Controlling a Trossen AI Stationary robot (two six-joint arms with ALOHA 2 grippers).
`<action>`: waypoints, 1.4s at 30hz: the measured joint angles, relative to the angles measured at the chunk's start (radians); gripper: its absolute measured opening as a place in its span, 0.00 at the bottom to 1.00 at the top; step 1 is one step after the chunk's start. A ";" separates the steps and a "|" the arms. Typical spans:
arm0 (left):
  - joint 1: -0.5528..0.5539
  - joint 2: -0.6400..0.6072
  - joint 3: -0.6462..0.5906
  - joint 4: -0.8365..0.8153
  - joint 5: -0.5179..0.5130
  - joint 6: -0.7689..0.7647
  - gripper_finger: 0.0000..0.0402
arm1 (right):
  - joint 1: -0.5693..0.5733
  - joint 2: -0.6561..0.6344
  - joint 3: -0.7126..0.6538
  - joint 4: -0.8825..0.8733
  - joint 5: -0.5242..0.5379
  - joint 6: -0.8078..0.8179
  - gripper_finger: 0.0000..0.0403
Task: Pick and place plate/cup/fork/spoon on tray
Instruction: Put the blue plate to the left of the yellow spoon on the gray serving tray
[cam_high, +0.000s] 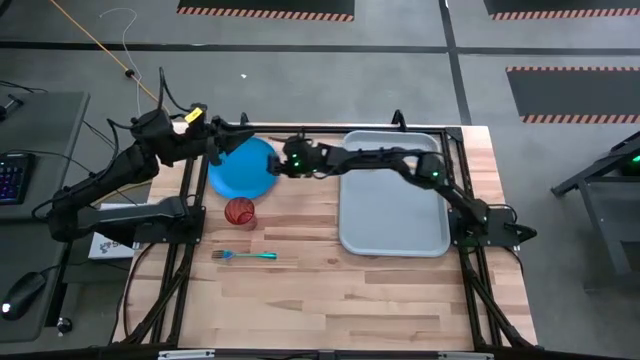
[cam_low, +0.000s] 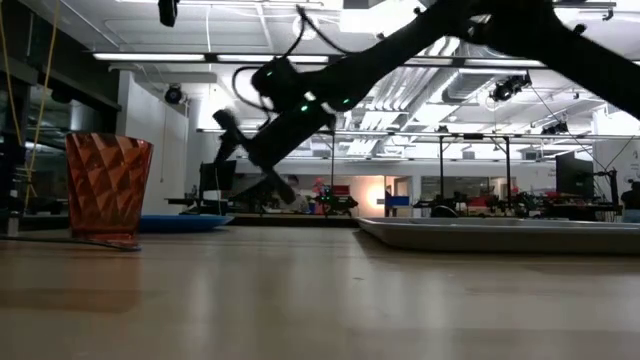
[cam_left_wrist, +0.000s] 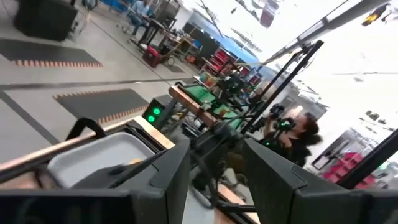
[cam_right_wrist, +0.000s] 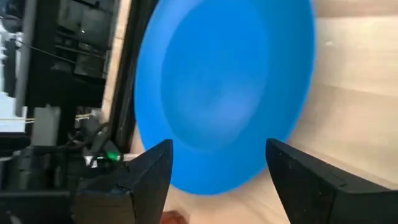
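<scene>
The blue plate (cam_high: 243, 168) lies flat on the table at the far left; it also shows in the right wrist view (cam_right_wrist: 224, 87) and in the low view (cam_low: 185, 222). My right gripper (cam_high: 279, 165) is open beside the plate's right edge and above the table (cam_low: 258, 160), with the plate ahead of its fingers (cam_right_wrist: 217, 180). My left gripper (cam_high: 230, 136) is open (cam_left_wrist: 214, 180) over the plate's far-left edge. The red-orange cup (cam_high: 239, 212) stands upright near the plate. The teal fork (cam_high: 245, 256) lies flat nearer the front. The grey tray (cam_high: 393, 192) lies at the right. The spoon is out of view.
The right arm stretches across the tray's far part toward the plate. The table's frame rails (cam_high: 190, 200) run along its left side. Bare wood (cam_high: 330, 300) lies at the front. A person (cam_left_wrist: 301, 134) shows in the room beyond the table.
</scene>
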 joint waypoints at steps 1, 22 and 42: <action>-0.001 0.000 0.000 0.000 0.002 -0.015 0.34 | 0.002 0.032 0.039 -0.015 0.000 0.003 0.62; -0.001 0.000 0.000 0.032 0.018 -0.076 0.34 | -0.023 0.137 0.406 -0.387 0.091 -0.196 0.62; -0.002 0.000 0.000 0.031 0.017 -0.111 0.34 | -0.024 0.282 0.406 -0.205 0.034 0.082 0.52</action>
